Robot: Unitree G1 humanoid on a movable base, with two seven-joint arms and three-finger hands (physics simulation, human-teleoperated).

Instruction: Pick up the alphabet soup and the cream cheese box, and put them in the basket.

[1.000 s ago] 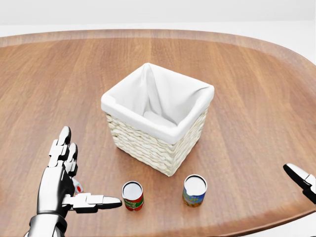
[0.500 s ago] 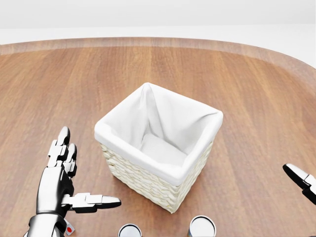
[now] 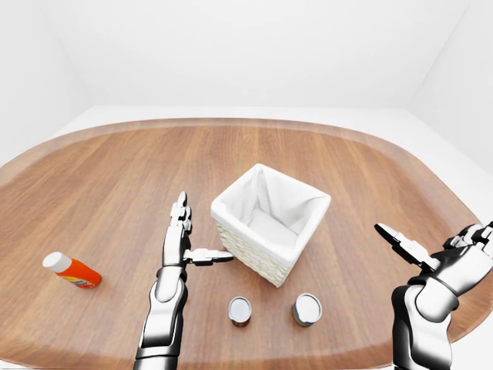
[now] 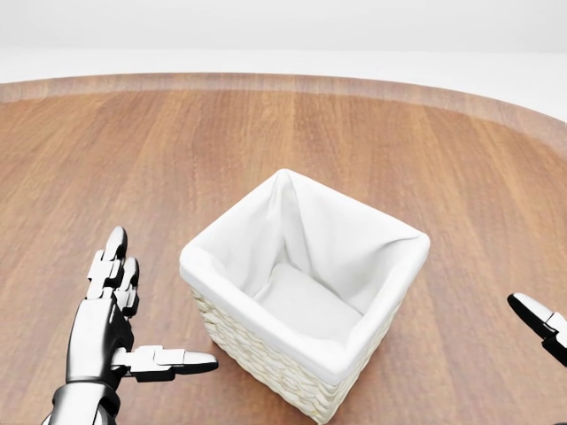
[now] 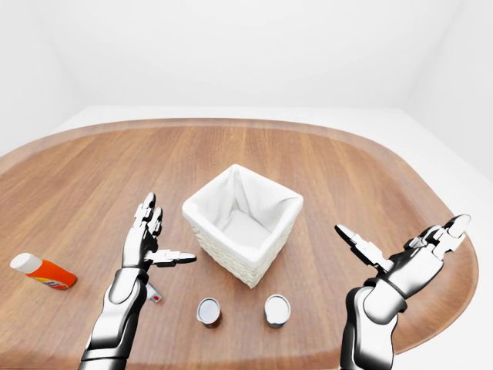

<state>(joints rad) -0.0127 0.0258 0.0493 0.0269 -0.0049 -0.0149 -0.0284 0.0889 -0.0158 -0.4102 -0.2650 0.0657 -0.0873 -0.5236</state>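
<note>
The wicker basket with a white cloth liner stands mid-table and is empty; it fills the lower middle of the head view. Two cans stand below it in the eye views, one on the left and one on the right. I cannot tell which is the alphabet soup. No cream cheese box shows clearly. My left hand is open, just left of the basket and apart from it. My right hand is open and empty, raised at the right.
An orange bottle with a white cap lies at the far left of the wooden table. A small white and red thing lies by my left forearm. The table's rounded edge runs close behind my right hand.
The camera has moved: in the head view the basket has slid down and grown larger, and both cans have dropped out past the bottom edge. Both hands keep their pose.
</note>
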